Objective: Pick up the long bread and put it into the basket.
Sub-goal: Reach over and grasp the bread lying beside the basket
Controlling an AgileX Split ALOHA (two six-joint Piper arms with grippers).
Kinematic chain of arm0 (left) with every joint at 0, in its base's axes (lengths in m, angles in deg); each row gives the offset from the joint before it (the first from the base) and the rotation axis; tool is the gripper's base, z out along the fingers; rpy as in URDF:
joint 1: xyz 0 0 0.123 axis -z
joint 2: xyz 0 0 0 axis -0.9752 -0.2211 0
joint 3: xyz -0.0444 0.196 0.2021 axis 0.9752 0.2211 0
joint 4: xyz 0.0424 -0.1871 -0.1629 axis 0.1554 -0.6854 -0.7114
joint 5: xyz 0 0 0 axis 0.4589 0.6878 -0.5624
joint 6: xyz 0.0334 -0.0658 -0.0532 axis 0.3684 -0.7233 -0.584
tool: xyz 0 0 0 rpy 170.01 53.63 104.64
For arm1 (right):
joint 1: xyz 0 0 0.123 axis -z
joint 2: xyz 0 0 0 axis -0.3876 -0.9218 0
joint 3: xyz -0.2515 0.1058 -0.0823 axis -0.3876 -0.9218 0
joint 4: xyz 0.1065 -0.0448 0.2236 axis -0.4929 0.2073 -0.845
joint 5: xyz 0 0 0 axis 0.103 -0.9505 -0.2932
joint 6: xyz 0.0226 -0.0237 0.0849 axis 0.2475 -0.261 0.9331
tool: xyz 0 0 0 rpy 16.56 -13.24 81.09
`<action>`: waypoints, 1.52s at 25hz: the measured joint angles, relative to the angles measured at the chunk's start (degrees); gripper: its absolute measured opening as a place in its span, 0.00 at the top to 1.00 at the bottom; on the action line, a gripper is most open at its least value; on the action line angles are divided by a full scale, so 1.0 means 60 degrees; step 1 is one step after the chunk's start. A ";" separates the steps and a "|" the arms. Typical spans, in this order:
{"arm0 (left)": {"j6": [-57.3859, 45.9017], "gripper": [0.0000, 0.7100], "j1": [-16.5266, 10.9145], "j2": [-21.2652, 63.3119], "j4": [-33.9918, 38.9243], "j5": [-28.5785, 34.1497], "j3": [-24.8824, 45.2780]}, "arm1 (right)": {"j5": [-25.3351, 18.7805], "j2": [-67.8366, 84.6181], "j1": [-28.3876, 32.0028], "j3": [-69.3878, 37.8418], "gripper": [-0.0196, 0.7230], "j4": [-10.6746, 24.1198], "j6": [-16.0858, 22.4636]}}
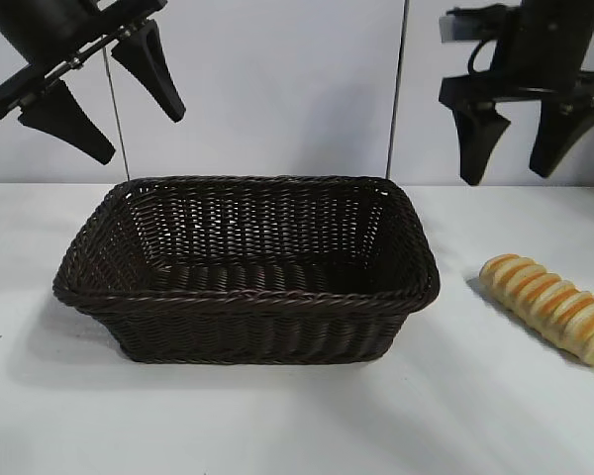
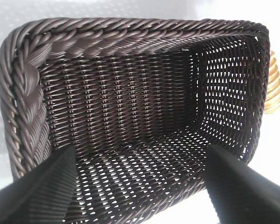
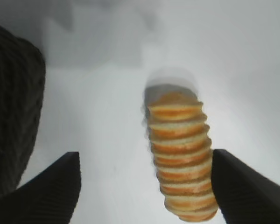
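Observation:
The long bread (image 1: pixel 554 307), pale yellow with golden-orange ridges, lies on the white table at the right, outside the basket (image 1: pixel 247 297). In the right wrist view the bread (image 3: pixel 179 156) lies below the open fingers, close to one of them. My right gripper (image 1: pixel 525 143) hangs open and empty high above the bread. My left gripper (image 1: pixel 104 104) hangs open and empty above the basket's left end; its wrist view looks into the empty dark-brown wicker basket (image 2: pixel 130 121), with an end of the bread (image 2: pixel 273 91) showing beyond the basket's wall.
The white table (image 1: pixel 277 426) runs round the basket, against a pale back wall. Two thin vertical rods (image 1: pixel 396 89) stand behind the basket.

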 joint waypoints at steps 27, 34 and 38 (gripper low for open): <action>0.0000 0.22 0.0000 0.0000 0.0000 -0.0026 0.0000 | 0.2714 0.0009 0.0279 -0.2251 0.44 0.0909 0.0234; 0.0000 0.22 0.0000 0.0000 0.0000 -0.0029 0.0000 | 0.2683 0.0009 0.0279 -0.2251 0.82 0.0878 0.0292; 0.0000 0.22 0.0000 0.0000 0.0000 -0.0029 0.0000 | 0.2603 0.0009 0.0279 -0.2197 0.86 0.0767 0.0292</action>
